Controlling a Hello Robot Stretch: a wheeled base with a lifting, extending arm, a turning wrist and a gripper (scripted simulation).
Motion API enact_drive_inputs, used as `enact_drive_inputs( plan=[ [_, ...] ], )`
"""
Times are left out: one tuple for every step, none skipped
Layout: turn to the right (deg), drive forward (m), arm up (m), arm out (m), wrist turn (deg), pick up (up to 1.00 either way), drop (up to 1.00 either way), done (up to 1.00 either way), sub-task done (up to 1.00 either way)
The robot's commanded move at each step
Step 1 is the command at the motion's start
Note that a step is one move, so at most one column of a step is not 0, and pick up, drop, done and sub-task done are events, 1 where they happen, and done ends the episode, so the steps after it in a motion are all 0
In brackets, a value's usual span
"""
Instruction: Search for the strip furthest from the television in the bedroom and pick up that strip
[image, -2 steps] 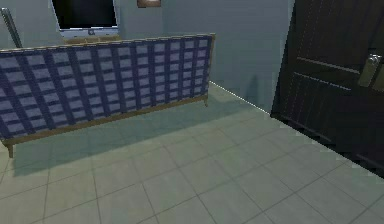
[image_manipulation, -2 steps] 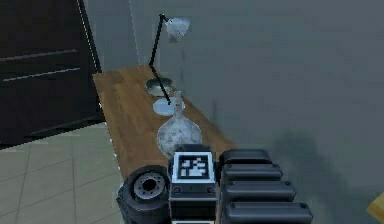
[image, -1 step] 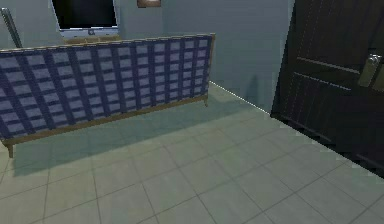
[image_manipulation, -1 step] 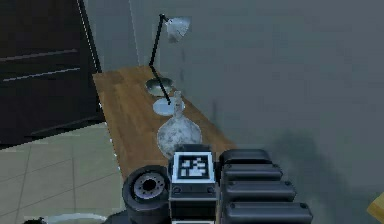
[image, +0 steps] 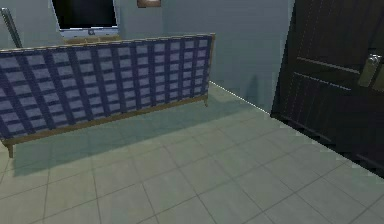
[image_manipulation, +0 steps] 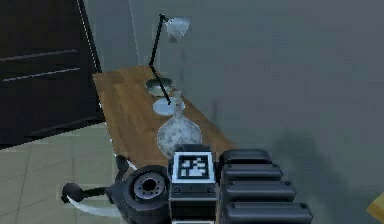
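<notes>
In the arm side view my gripper (image_manipulation: 74, 194) sits low at the bottom left, its dark round body beside a white marker square (image_manipulation: 192, 166) on the arm. Only bare tiled floor lies behind its fingers, so it holds nothing. Just beyond it stands a wooden desk (image_manipulation: 125, 100) against the grey wall. In the forward view a dark television (image: 84, 12) stands by the far wall at the top left.
On the desk stand a black-stemmed lamp (image_manipulation: 165, 45), a mottled grey-white vase (image_manipulation: 178, 128) and a small pale bowl (image_manipulation: 161, 103). A blue checked panel in a wooden frame (image: 105, 85) crosses the forward view's left. A dark door stands beside open tiled floor (image: 200, 170).
</notes>
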Motion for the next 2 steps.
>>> enact_drive_inputs(
  plan=[
    [0.0,0.00,0.00,0.00,42.0,0.00,0.00,0.00,0.00],
    [0.0,0.00,-0.28,0.00,0.0,0.00,0.00,0.00,0.00]
  ],
)
